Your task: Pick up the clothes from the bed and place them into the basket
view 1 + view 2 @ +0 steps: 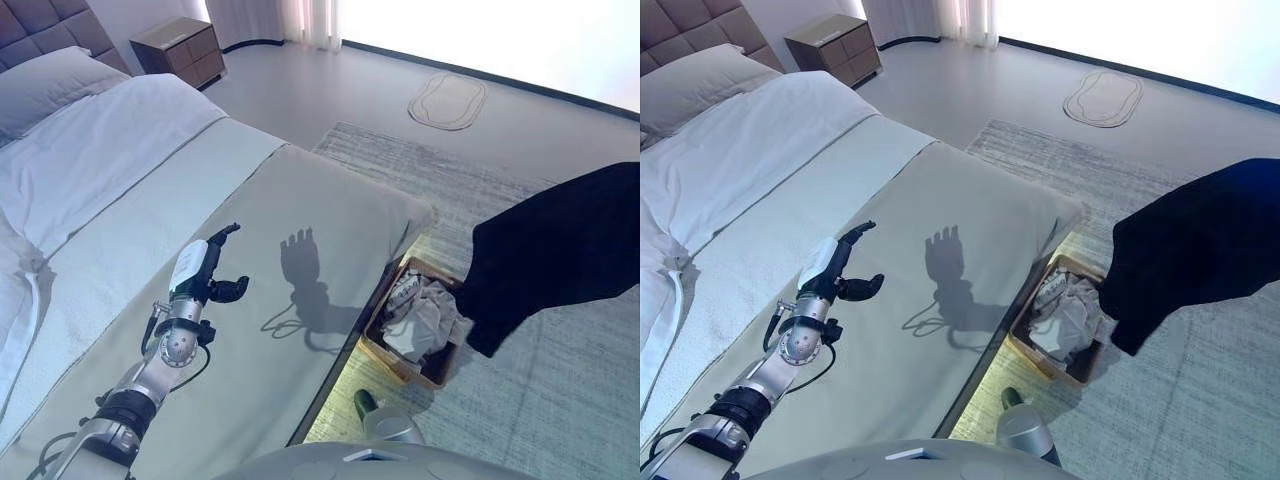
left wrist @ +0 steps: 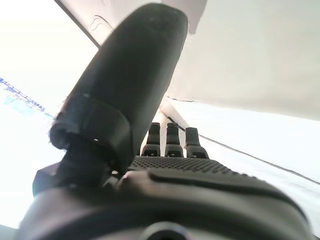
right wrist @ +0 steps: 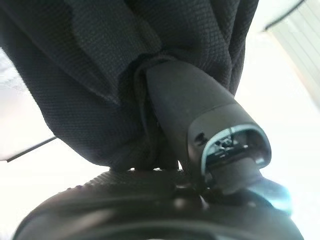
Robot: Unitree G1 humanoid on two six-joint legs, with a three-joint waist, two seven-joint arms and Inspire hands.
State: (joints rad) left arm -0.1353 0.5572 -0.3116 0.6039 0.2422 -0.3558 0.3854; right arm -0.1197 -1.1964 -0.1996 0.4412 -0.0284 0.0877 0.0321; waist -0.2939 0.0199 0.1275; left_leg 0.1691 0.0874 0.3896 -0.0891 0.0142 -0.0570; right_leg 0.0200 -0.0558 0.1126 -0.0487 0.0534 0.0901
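Note:
A black garment (image 1: 560,250) hangs in the air at the right, its lower end just above and to the right of the wicker basket (image 1: 378,340). The basket stands on the floor by the bed's foot and holds crumpled grey and white clothes (image 1: 420,318). In the right wrist view my right hand (image 3: 200,110) is shut on the black garment (image 3: 90,75), thumb pressed into the cloth; in the eye views that hand is out of the frame, past the right edge. My left hand (image 1: 205,268) hovers over the grey bed cover (image 1: 320,200), open and holding nothing, its fingers (image 2: 170,140) straight.
A white duvet (image 1: 90,160) and a pillow (image 1: 50,85) lie at the head of the bed. A wooden nightstand (image 1: 180,48) stands beyond it. The basket sits on a grey rug (image 1: 560,400), with an oval mat (image 1: 447,100) farther off on the floor.

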